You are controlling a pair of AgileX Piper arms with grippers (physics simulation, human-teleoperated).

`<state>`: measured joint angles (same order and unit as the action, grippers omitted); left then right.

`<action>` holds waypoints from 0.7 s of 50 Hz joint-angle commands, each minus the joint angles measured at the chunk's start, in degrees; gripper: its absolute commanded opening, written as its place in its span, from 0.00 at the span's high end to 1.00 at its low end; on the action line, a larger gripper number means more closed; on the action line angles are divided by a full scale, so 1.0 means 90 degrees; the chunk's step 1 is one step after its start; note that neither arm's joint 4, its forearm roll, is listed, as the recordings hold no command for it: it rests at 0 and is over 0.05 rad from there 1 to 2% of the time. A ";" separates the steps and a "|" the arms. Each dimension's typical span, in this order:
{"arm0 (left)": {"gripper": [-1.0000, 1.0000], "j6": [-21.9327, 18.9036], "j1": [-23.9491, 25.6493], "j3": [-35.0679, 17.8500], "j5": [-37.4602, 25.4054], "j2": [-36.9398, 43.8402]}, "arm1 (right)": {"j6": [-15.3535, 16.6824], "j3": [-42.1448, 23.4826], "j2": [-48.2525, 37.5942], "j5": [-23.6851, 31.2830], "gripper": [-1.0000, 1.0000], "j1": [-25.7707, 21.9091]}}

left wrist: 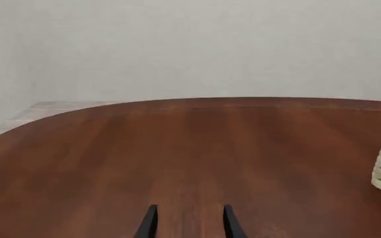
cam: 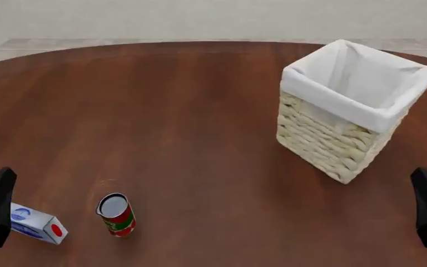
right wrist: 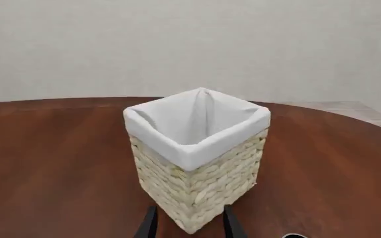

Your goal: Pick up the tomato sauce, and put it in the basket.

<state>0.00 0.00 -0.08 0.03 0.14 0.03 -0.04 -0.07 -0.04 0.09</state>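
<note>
**Asker:** Front view first, please. What takes up the most room?

**Describer:** A round, dark reddish-brown wooden table (cam: 198,111) fills nearly the whole picture. On its far right stands the tall rectangular pale woven wicker basket (cam: 332,144), upright, with a white cloth lining (cam: 362,78) folded over its rim. It holds nothing that can be seen.

**Asker:** And the tomato sauce?

**Describer:** The small cylindrical tomato sauce can (cam: 116,214), with a red label, a green band and a silver-grey top, stands upright on the table at the near left, well apart from the basket. Just beside it, further left, lies a small white-blue carton with a red dot (cam: 39,225), not touching the can.

**Asker:** What are the arms doing?

**Describer:** Each black arm shows only at a lower corner of the front view. In the left wrist view the left gripper (left wrist: 190,224) has its two dark fingers apart, with bare table between them. In the right wrist view the right gripper (right wrist: 189,221) is likewise spread and holds nothing; the basket stands just past its fingertips.
</note>
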 commanded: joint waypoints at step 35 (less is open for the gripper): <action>0.00 0.0001 0.0000 -0.0018 0.0008 0.0031 | 0.0398 -0.2278 -0.1556 0.0965 0.00 -0.0735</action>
<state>0.00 -0.01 -0.24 0.11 0.42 2.72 -11.97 -8.13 4.89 -3.21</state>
